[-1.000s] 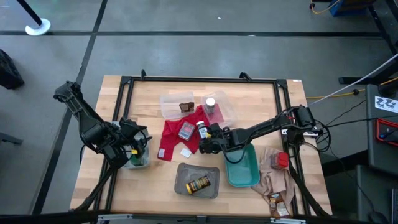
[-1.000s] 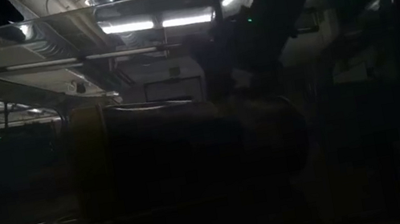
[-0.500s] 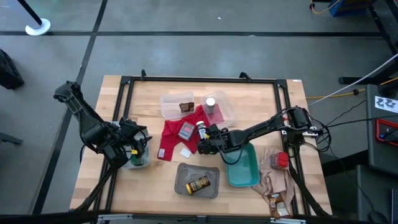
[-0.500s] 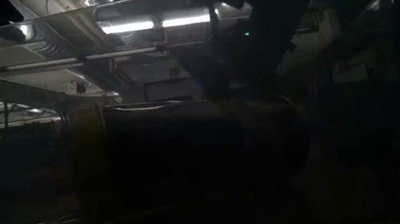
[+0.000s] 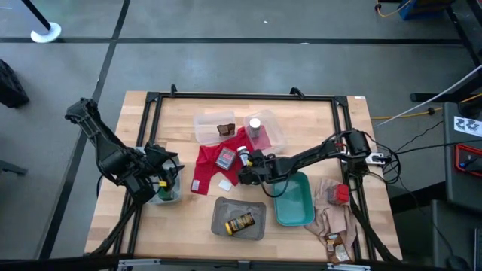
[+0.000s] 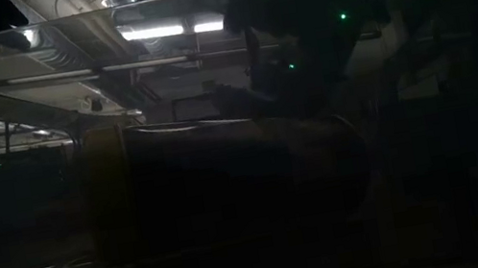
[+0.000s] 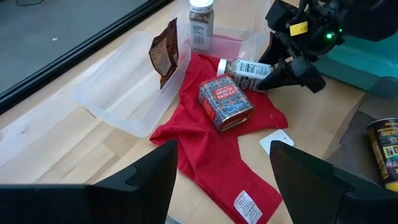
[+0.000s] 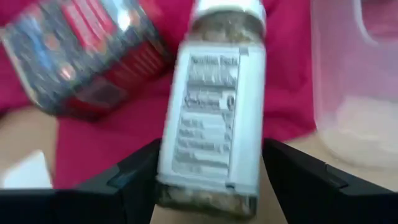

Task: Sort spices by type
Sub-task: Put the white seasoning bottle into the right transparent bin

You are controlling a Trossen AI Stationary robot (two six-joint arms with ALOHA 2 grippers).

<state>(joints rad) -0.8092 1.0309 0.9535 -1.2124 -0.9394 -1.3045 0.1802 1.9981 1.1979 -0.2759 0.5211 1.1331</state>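
The right pincer (image 5: 246,172) reaches over the red cloth (image 5: 215,167), its spread fingers either side of a white-capped bottle (image 8: 214,112) lying just beside the red tin (image 5: 225,157) on that cloth. The left pincer (image 5: 167,183), well apart from the cloth, is part open and empty.

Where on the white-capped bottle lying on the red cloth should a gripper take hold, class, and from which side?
Grip the white-capped bottle across its labelled body. It lies on its side on the red cloth, cap toward the clear tray, so coming from its base end, as the open right gripper does, probably suits best, one finger either side.
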